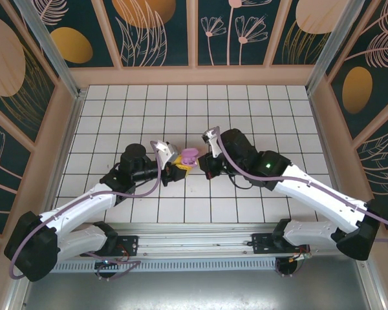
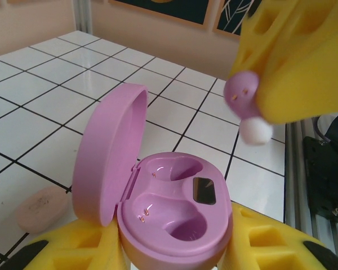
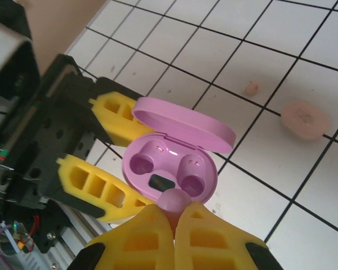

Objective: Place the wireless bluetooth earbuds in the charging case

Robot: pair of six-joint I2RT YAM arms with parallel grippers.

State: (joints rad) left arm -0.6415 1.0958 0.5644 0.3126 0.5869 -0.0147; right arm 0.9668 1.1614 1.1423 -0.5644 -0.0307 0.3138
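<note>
Lilac plastic charging case (image 2: 174,219) (image 3: 169,163) (image 1: 189,157), lid hinged up and standing open, two moulded wells with small contact pins facing upward. It is clamped across its body by the yellow fingers (image 2: 73,247) of the left gripper (image 3: 141,166) (image 1: 178,166), one on each side, jaws drawn in tight against the shell. One lilac earbud (image 2: 242,93) (image 3: 172,201) with a white tip is pinched between the closed yellow fingertips of the right gripper (image 3: 172,211) (image 1: 204,161); the left wrist view places it above and to one side of the case, apart from the wells, while the right wrist view has it just at the case's near rim. A pale pink oval reflection of the case (image 2: 42,207) (image 3: 305,119) shows on the white gridded table (image 1: 246,116). A small pink reflection shows on the tiles near that pink oval, not touching it.
</note>
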